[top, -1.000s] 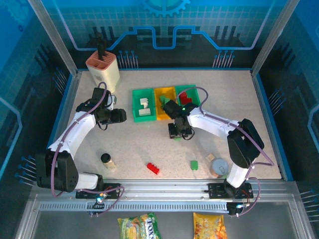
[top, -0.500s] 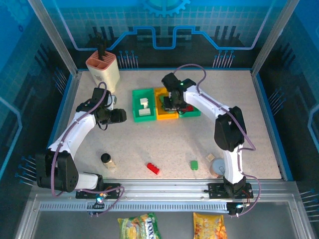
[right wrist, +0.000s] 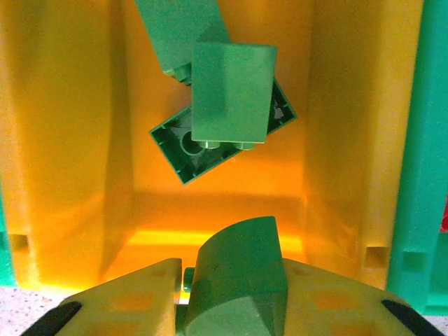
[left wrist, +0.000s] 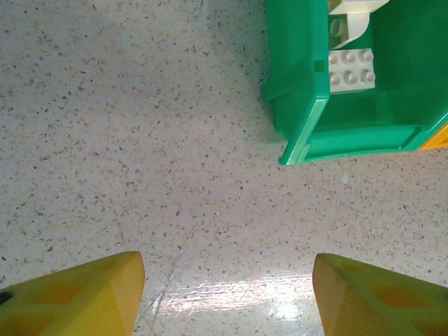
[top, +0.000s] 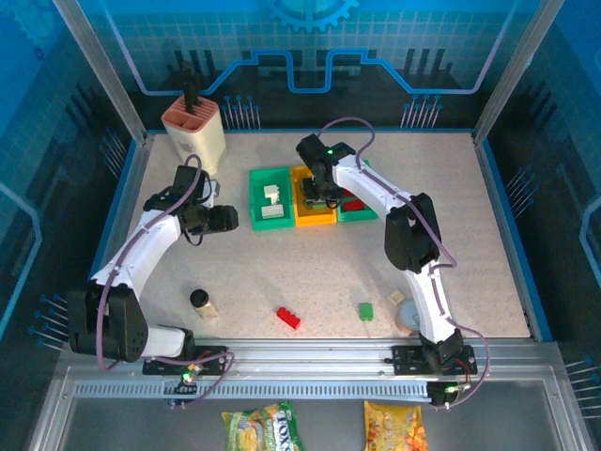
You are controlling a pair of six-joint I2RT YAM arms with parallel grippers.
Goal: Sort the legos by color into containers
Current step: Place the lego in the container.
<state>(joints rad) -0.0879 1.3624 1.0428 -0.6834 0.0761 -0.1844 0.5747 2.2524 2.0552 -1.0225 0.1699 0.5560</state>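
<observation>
My right gripper [right wrist: 234, 283] is shut on a green lego [right wrist: 241, 269] with a curved top, held just above the near end of the yellow-orange container [right wrist: 63, 140]. Three more green legos [right wrist: 231, 91] lie inside it. From above, that gripper [top: 316, 193] hangs over the yellow container [top: 313, 220], between the two green containers [top: 270, 225] [top: 364, 214]. White legos [left wrist: 352, 68] sit in the left green container [left wrist: 308, 140]. My left gripper [left wrist: 227, 294] is open over bare table beside it. A red lego [top: 288, 318] and a green lego [top: 365, 311] lie loose near the front.
A small black-capped bottle [top: 200, 301] stands front left. A grey round cup [top: 410, 317] and a small beige piece [top: 396, 297] are front right. A tall beige slotted holder [top: 195, 127] stands at the back left corner.
My right arm has swung from the table in front of the containers back over the yellow one, carrying the green lego. The left arm has stayed still.
</observation>
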